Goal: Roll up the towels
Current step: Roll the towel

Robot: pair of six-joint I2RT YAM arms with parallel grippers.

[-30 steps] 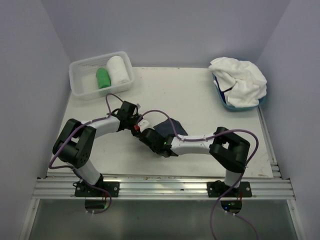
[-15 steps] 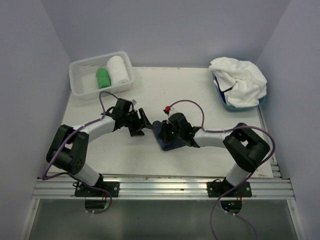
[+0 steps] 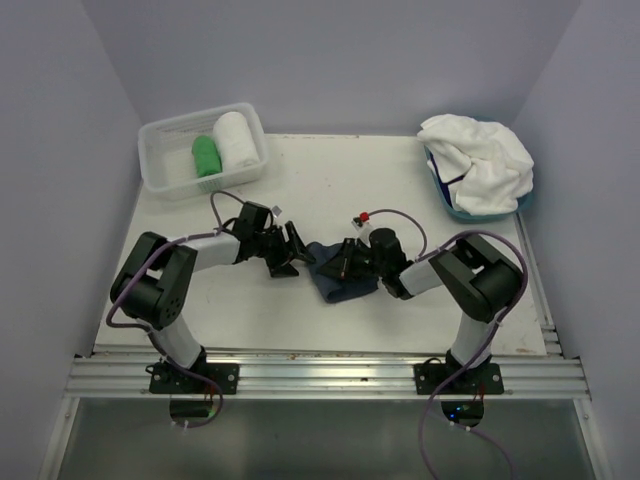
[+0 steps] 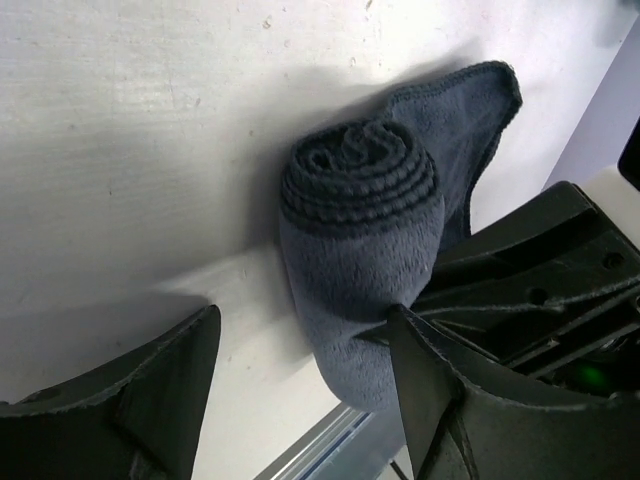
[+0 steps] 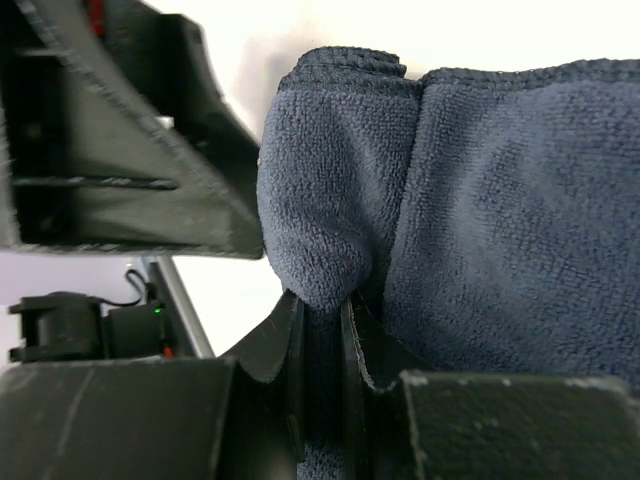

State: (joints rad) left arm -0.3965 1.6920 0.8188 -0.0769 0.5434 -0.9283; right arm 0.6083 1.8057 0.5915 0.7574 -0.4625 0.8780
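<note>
**Top ext. view**
- Table [image 3: 385, 185]: off-white, fills mid-frame.
- Dark blue towel [image 3: 338, 278]: centre of frame, lying on table betw. the two grippers.
- Left gripper [image 3: 290, 255]: just left of towel, fingers spread, aimed at it.
- Right gripper [image 3: 347, 263]: reaching over towel from the right, touching cloth near its left edge; finger gap can't be read here.
- White bin [image 3: 160, 182]: upper left. Holds green roll [image 3: 206, 156] and white roll [image 3: 236, 140], side by side.
- Blue basket [image 3: 452, 207]: upper right, heaped w/ white towels [image 3: 480, 160].

**Left wrist view**
- Dark blue towel [image 4: 365, 235]: centre, rolled, spiral end facing camera, loose flap at upper right.
- Left gripper [image 4: 300, 325]: fingers [image 4: 165, 385] wide apart at bottom of frame, one each side of roll's near end, gripping nothing.
- Right gripper body [image 4: 540, 270]: right edge, against the roll.

**Right wrist view**
- Right gripper [image 5: 322, 310]: bottom centre, fingers [image 5: 272, 350] pinched tight on a fold of the towel [image 5: 490, 200].
- Left gripper finger [image 5: 110, 150]: upper left, just beside cloth edge.
</note>
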